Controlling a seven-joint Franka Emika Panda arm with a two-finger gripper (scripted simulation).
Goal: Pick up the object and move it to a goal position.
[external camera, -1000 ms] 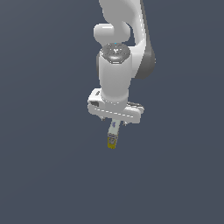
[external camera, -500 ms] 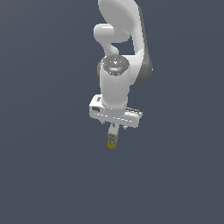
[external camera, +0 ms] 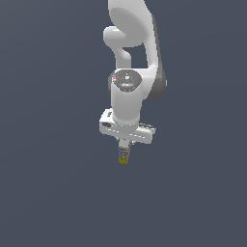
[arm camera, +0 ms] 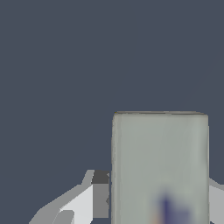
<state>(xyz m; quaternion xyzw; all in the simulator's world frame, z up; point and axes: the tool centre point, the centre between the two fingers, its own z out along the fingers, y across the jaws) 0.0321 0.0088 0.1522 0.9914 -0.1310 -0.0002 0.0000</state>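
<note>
The object [external camera: 123, 155] is a small narrow box with a yellow lower end, not yet held, just below my gripper [external camera: 124, 147] in the exterior view. My gripper is open around the object, its white hand just above it. In the wrist view the object [arm camera: 160, 166] fills the lower right of the frame as a grey-white face with a bluish mark, and one fingertip [arm camera: 100, 194] shows at its side. The other finger is mostly hidden behind the box.
The white arm [external camera: 132, 72] rises above the gripper toward the top of the exterior view. All around is a plain dark grey-blue background with no other objects or edges visible.
The arm has shifted slightly, moving down over the object; the upper links have swung, while the box stays at about the same place in the picture.
</note>
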